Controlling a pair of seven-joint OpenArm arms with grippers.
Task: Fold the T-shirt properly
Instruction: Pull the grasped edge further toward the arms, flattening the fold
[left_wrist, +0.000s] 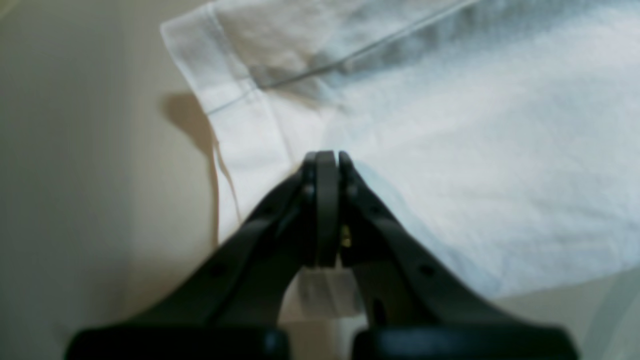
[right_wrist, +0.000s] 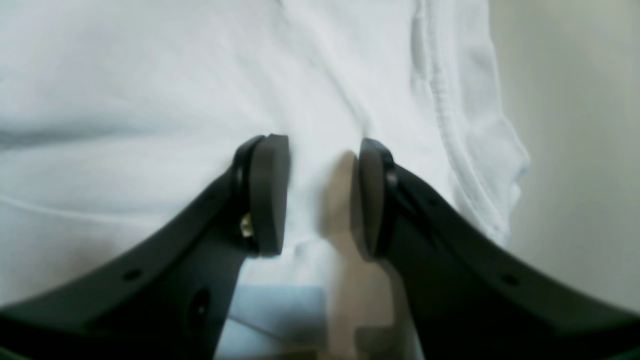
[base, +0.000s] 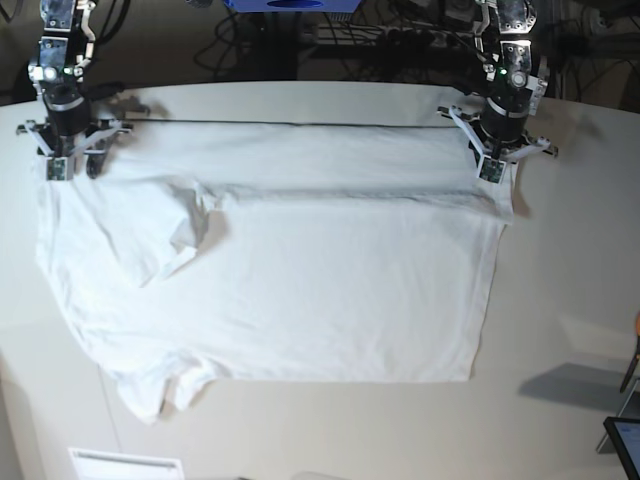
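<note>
The white T-shirt (base: 300, 280) lies spread across the off-white table, with a band along its far edge folded over. My left gripper (base: 497, 172) is at the shirt's far right corner. In the left wrist view the left gripper (left_wrist: 327, 155) has its jaws pressed together on the T-shirt (left_wrist: 475, 150), whose stitched hem lifts and casts a shadow. My right gripper (base: 68, 165) is at the far left corner. The right wrist view shows the right gripper (right_wrist: 320, 195) open just over the T-shirt (right_wrist: 150, 75), beside a ribbed seam, with nothing pinched.
A small white paper label (base: 125, 465) lies at the table's near left edge. Cables (base: 330, 35) run behind the far edge. A dark object (base: 625, 440) sits at the lower right corner. Bare tabletop (base: 570, 300) stretches right of the shirt.
</note>
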